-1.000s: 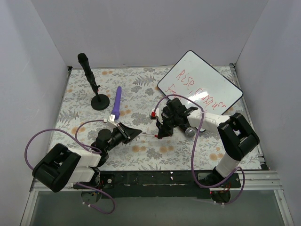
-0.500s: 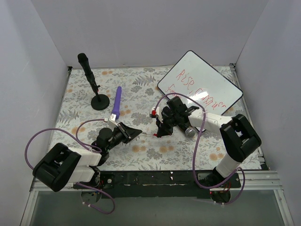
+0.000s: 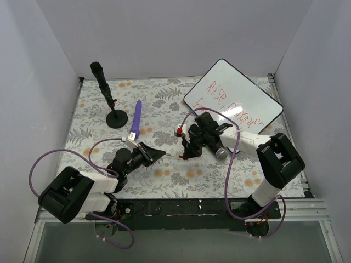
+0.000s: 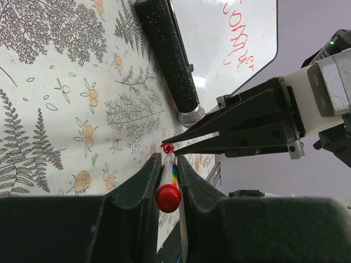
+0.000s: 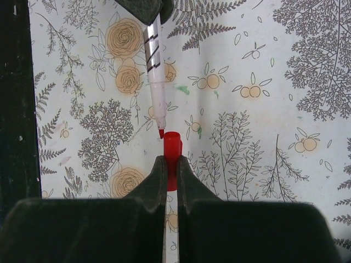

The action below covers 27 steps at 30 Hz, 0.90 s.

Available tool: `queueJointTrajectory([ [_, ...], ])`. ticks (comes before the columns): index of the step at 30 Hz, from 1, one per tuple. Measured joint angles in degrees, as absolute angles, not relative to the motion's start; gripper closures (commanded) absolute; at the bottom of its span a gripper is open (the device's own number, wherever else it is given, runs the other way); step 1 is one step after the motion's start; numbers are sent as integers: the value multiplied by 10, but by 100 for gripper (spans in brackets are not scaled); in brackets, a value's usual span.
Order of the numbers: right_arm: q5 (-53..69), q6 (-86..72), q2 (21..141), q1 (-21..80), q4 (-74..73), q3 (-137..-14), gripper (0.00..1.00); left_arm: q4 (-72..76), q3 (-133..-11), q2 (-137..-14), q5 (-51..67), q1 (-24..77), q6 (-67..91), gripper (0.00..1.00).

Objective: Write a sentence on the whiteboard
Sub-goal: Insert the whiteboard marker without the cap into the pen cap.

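Red handwritten sentence (image 3: 219, 90) showing on glossy white black-rimmed whiteboard (image 3: 249, 90), lying just beyond right end effector (image 5: 170, 161). Writing looking finished, capping pending: left end effector (image 4: 168, 159) gripping striped white marker (image 5: 155, 71), nib sitting just beside red plastic cap (image 5: 171, 143) pinched in right end effector

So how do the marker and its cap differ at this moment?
The marker is long and white with dark stripes; the cap is short and solid red. The left gripper holds the marker, the right gripper the cap. Shared: both are clamped in shut jaws, red tip close to the cap's end.
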<state>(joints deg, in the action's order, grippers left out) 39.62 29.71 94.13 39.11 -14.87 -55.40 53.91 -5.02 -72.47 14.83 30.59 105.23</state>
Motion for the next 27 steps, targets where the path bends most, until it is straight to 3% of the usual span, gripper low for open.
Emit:
queueJointTrajectory([
  [27,402,298,931,391,-149,-554,99,510,-50,-691,130,306,1044,100],
])
